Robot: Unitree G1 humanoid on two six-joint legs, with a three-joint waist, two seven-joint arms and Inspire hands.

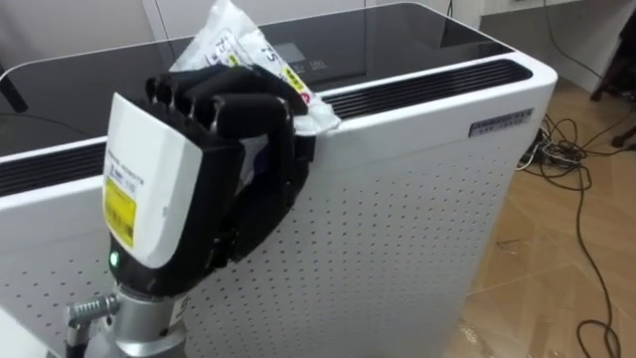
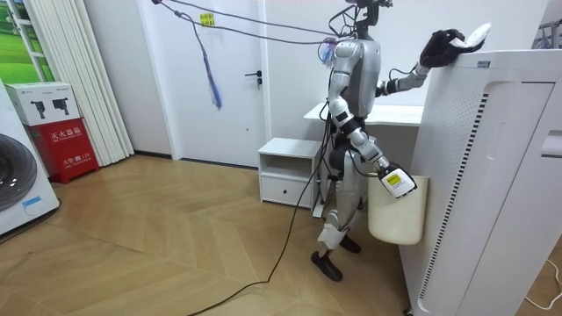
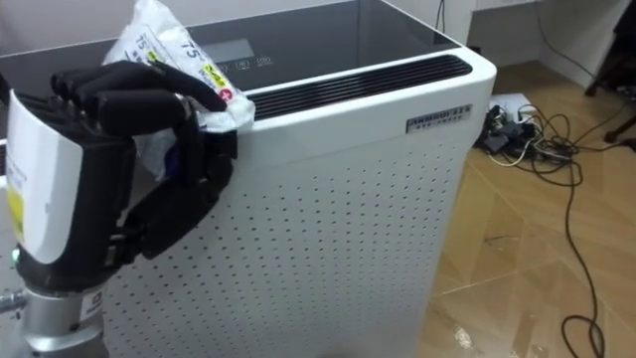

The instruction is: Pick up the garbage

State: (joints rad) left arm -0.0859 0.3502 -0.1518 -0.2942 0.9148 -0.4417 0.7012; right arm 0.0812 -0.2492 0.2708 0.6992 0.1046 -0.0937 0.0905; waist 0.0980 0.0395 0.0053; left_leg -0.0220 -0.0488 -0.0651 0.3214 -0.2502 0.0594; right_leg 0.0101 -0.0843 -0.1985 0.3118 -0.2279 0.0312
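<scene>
The left hand (image 1: 224, 129) is curled tight round a crumpled white wrapper (image 1: 237, 42) at the near top edge of the white appliance (image 1: 417, 219). The right hand (image 2: 397, 181) hangs low at a cream bin (image 2: 397, 218); I cannot tell its grip.

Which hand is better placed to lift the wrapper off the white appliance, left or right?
Left. The left hand is curled round the wrapper on top of the appliance; the right hand is low, beside the bin.
</scene>
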